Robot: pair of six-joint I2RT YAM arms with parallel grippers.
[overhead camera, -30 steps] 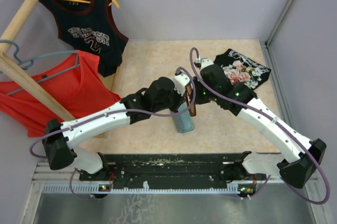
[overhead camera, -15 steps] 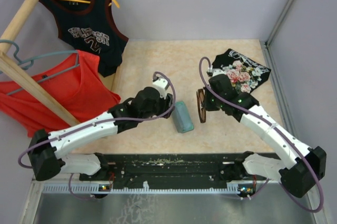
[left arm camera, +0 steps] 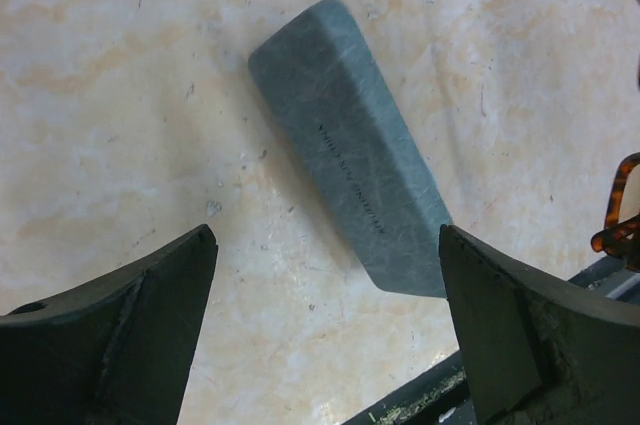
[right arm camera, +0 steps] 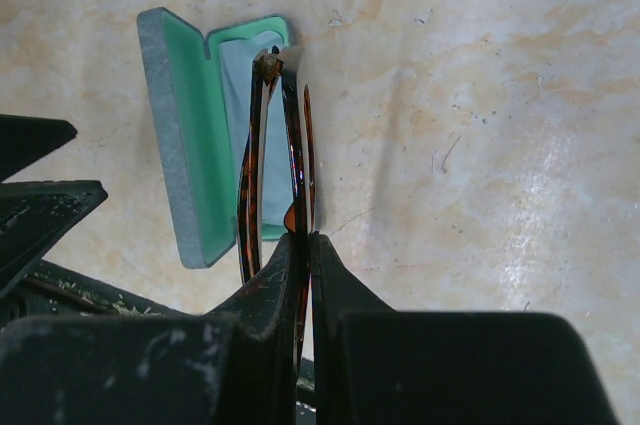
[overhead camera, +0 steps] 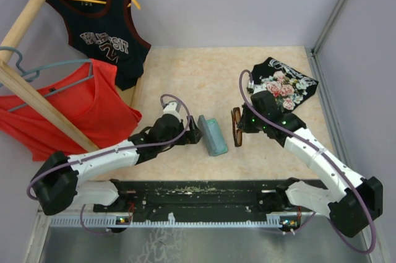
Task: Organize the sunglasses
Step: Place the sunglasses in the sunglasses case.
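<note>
We are clamping the sunglasses [overhead camera: 236,128] in the right pincer [right arm camera: 301,242] — open case [right arm camera: 190,145] lying parallel at their nine o'clock, left pincer [left arm camera: 325,237] wide.

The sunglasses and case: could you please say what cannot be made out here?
Left wrist: the case turns its shell to the camera, hiding its inside; its lettering is too small; the right edge cuts off the sunglasses.
Right wrist: the sunglasses sit edge-on in the right hand, hiding their lenses.
Top external: the sunglasses are too small for detail.

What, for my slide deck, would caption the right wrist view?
Right gripper shut on sunglasses near the open green-lined case.
</note>
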